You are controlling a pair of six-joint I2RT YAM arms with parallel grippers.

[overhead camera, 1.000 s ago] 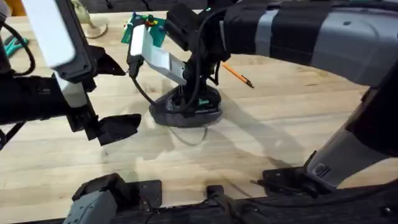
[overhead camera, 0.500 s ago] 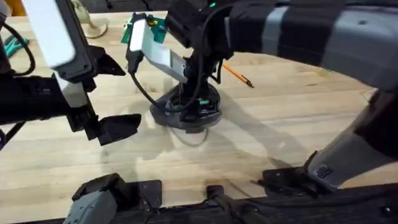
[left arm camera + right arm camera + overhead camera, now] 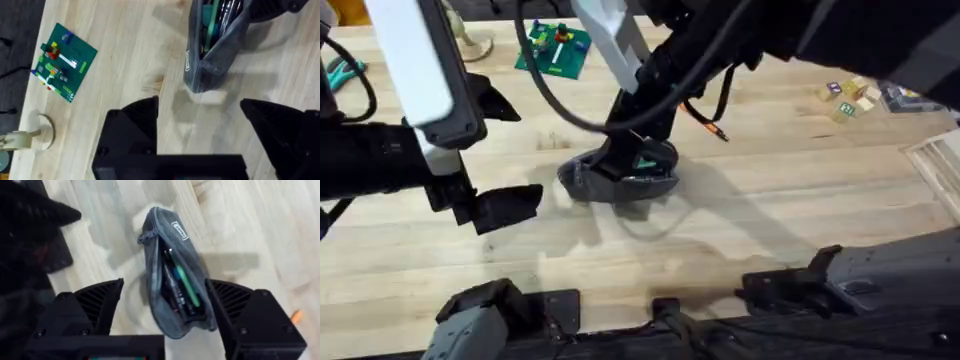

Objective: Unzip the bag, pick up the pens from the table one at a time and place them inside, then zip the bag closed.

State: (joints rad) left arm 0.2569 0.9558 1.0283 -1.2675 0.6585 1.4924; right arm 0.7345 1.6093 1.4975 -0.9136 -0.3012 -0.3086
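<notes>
Bag (image 3: 172,287), soft grey fabric, unzipped with pens (image 3: 186,287) inside, lying directly below the open, empty right end effector (image 3: 165,325); judged light and floppy, best taken at the zipper pull.

A green board (image 3: 553,47) lies flat on the far part of the surface. It has small red, yellow, blue and white pieces stuck on top (image 3: 65,62). Near it stands a pale round stand with a short post (image 3: 39,135). At the far left edge lies a hand tool with teal handles (image 3: 342,72). Far off to the right sit some little wooden blocks (image 3: 848,96) with coloured marks on them, close together in a small bunch.
</notes>
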